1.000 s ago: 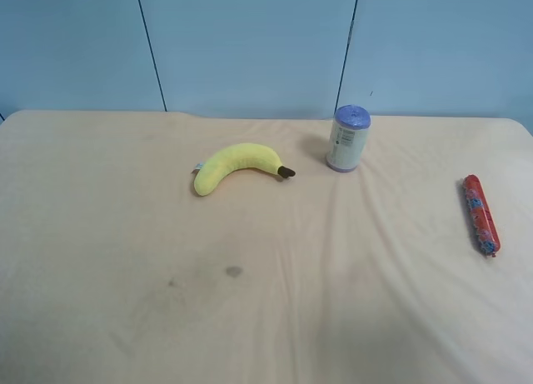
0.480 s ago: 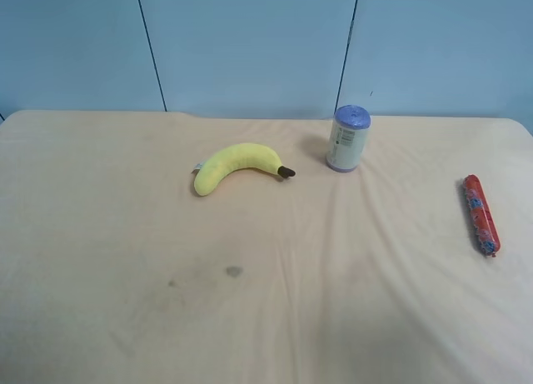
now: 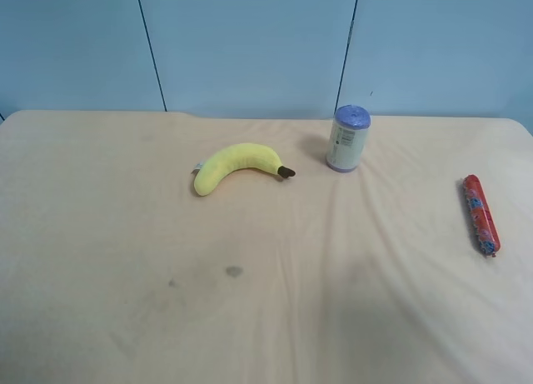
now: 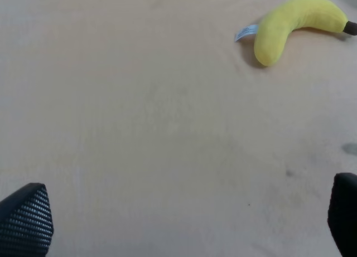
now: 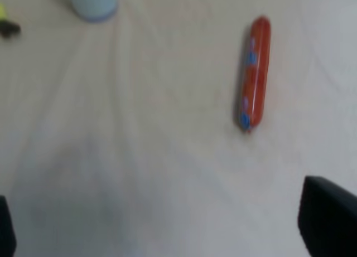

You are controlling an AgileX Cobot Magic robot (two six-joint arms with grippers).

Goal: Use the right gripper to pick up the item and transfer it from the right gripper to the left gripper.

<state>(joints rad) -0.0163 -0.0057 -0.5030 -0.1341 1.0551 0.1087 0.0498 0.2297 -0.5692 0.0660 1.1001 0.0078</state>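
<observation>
— Item [image 3: 480, 215]: where is it from the right gripper [image 5: 167, 237]?
— Jaws are spread wide, nothing between them. It lies flat on the bench [image 3: 100, 234] ahead of them, off toward one finger. Its long axis runs away from the wrist, so I reckon closing would pinch across it.
— And the left gripper [image 4: 184, 226]?
— Wide too, empty, over by the banana [image 4: 295, 23]. Right looks nearer.
</observation>
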